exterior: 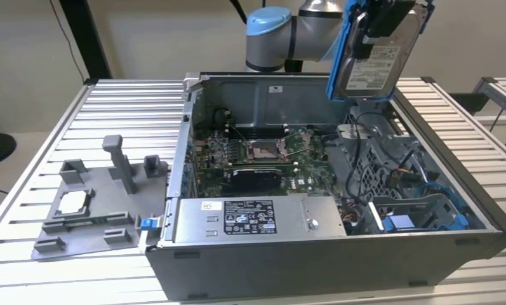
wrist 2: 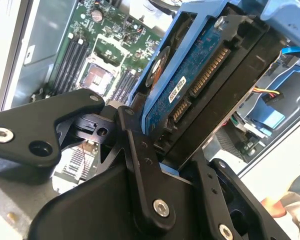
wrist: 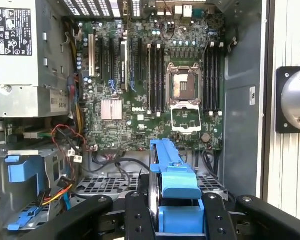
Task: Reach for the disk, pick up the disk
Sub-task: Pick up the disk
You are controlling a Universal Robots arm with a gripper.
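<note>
Already lifted, the disk (exterior: 378, 54) hangs upright above the far right corner of the open computer case (exterior: 320, 267). Gripper (wrist 2: 177, 150) fingers (wrist 2: 140, 160) clamped on its blue-framed edges; motherboard (wrist: 155, 85) lies below inside the case.

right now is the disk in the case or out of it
Out. The disk hangs above the open computer case, held on edge by the gripper, whose fingers clamp its blue frame.
</note>
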